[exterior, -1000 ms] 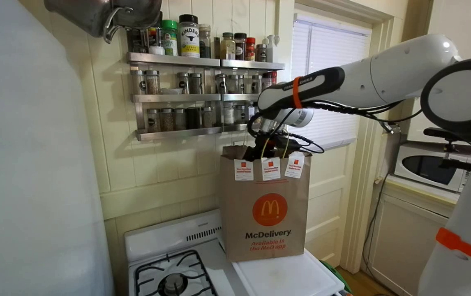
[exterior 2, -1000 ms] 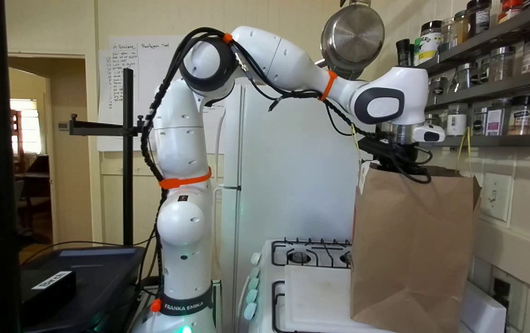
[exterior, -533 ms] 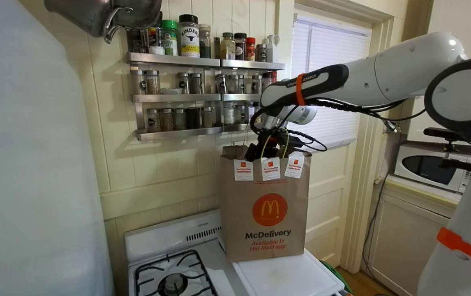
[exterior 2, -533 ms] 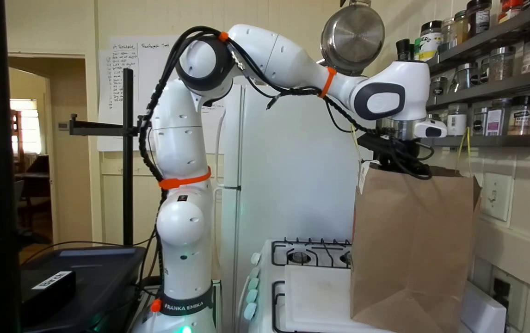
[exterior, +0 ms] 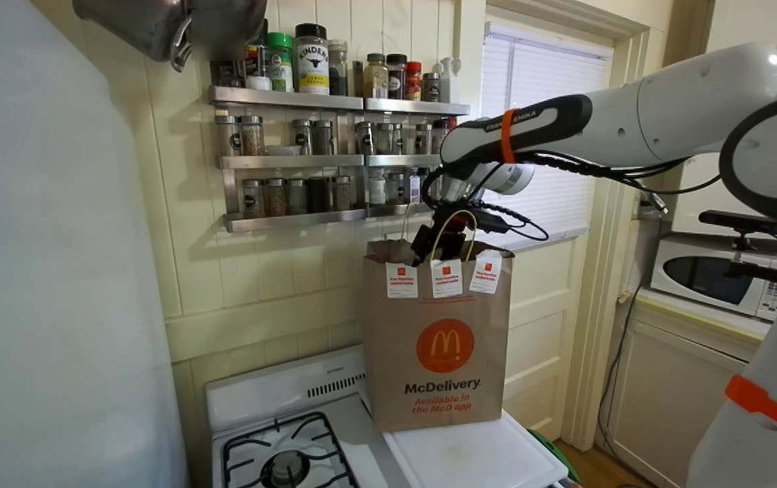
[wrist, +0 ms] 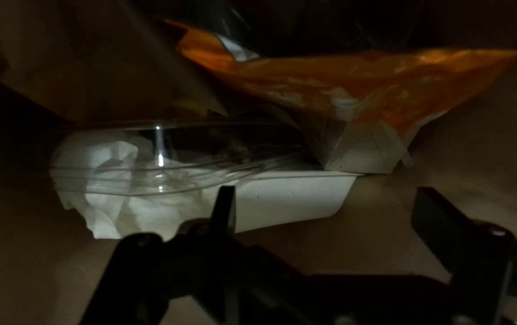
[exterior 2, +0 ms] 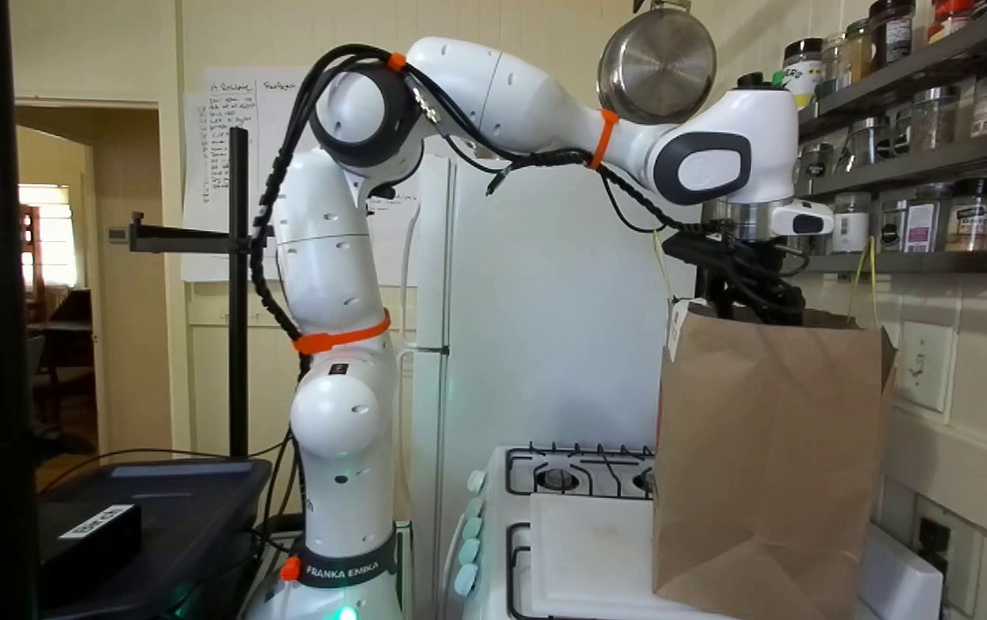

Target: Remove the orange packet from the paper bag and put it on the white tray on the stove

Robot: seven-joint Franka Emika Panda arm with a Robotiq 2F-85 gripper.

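Note:
The brown paper bag [exterior: 439, 308] stands upright on the white tray [exterior: 476, 457] on the stove; both also show in an exterior view, the bag [exterior 2: 769, 465] and the tray [exterior 2: 588, 551]. My gripper [wrist: 326, 196] points down into the bag, its fingers wide apart with nothing between them. Its black body [exterior: 446, 230] shows above the bag's rim; the fingertips are hidden from outside. In the wrist view the orange packet [wrist: 376, 85] lies in the dark bag, in the upper part of the picture, apart from the fingers.
In the bag lies a white box with a clear lid [wrist: 285, 198] and crumpled white paper [wrist: 114, 171], beside the left finger. Yellow string handles [exterior: 460, 213] rise around the gripper. Spice shelves [exterior: 293, 161] and a hanging pot [exterior 2: 657, 65] are near the arm.
The arm has risen and drawn back slightly, so more of the gripper shows above the bag's rim. The front string handle has shifted. The bag and tray have not moved.

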